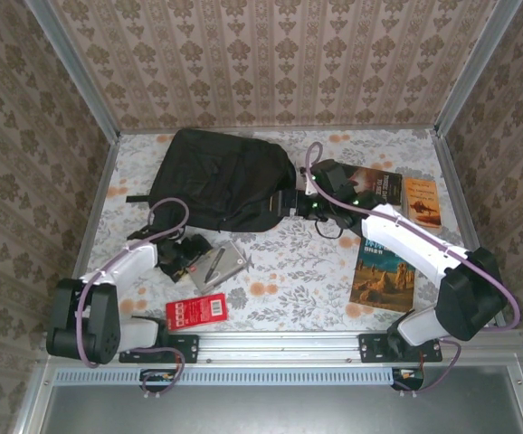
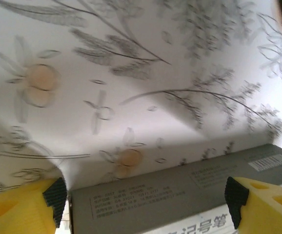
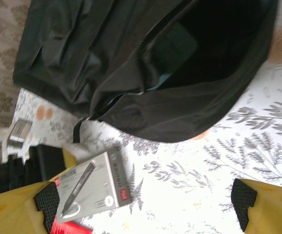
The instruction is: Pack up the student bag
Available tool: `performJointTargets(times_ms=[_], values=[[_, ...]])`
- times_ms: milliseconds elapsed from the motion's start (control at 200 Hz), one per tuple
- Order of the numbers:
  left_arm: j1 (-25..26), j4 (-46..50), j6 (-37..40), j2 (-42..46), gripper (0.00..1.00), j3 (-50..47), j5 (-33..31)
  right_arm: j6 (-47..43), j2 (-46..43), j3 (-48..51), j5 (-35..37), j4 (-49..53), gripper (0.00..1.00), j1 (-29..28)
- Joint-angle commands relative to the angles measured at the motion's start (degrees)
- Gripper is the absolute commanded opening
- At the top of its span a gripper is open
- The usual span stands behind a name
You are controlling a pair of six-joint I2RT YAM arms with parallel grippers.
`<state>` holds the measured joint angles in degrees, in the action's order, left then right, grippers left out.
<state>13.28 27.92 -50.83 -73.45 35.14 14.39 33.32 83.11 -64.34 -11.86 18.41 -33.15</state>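
Note:
The black student bag point(image 1: 221, 176) lies at the back of the table with its mouth point(image 3: 204, 48) open toward the right, something dark and teal inside. My right gripper point(image 1: 293, 206) hovers just off that mouth, open point(image 3: 146, 207), with nothing held between its yellow fingers point(image 3: 265, 209). A grey pen box point(image 1: 222, 265) lies in front of the bag. My left gripper point(image 1: 196, 256) is down at it, open point(image 2: 146, 202), its fingers point(image 2: 19, 209) straddling the box's printed side point(image 2: 180, 187) without closing on it.
A red box point(image 1: 196, 312) lies near the front edge beside the left arm. Three books sit on the right: a large one point(image 1: 384, 267), an orange one point(image 1: 422, 201) and a dark one point(image 1: 381, 183). Patterned walls close in the table.

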Motion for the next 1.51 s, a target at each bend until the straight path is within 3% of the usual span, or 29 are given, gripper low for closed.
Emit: performJointTargets(times_ms=[0, 135, 395, 835, 1070, 1240, 1500], values=[[1.16, 3.79, 3.19, 0.37, 0.89, 4.39, -1.05, -5.47, 1.22, -1.42, -4.46, 3.38, 0.93, -2.82], [1.0, 10.04, 2.35, 6.69, 0.9, 4.27, -5.77, -9.29, 5.84, -3.6, -7.18, 5.5, 0.93, -6.51], [1.0, 8.85, -3.03, 16.23, 0.9, -3.36, -0.47, -9.57, 18.52, -10.32, -10.98, 5.19, 0.93, -11.16], [3.6, -4.09, -3.93, 7.89, 0.86, -4.87, 2.55, -4.65, 31.81, -12.87, -17.72, -2.7, 0.88, -11.66], [10.37, -8.39, -2.75, -0.82, 0.84, -0.17, 2.35, -4.77, 29.03, -8.17, -13.47, -4.14, 0.86, -11.2], [12.47, -9.01, -0.15, -5.6, 0.83, 4.51, 2.47, -3.36, 22.88, -0.53, -8.06, -6.55, 0.87, -10.15], [20.42, -8.09, 5.3, -13.91, 0.83, 14.08, 3.41, -1.6, 10.9, 8.65, 0.63, -5.34, 0.88, -7.96]])
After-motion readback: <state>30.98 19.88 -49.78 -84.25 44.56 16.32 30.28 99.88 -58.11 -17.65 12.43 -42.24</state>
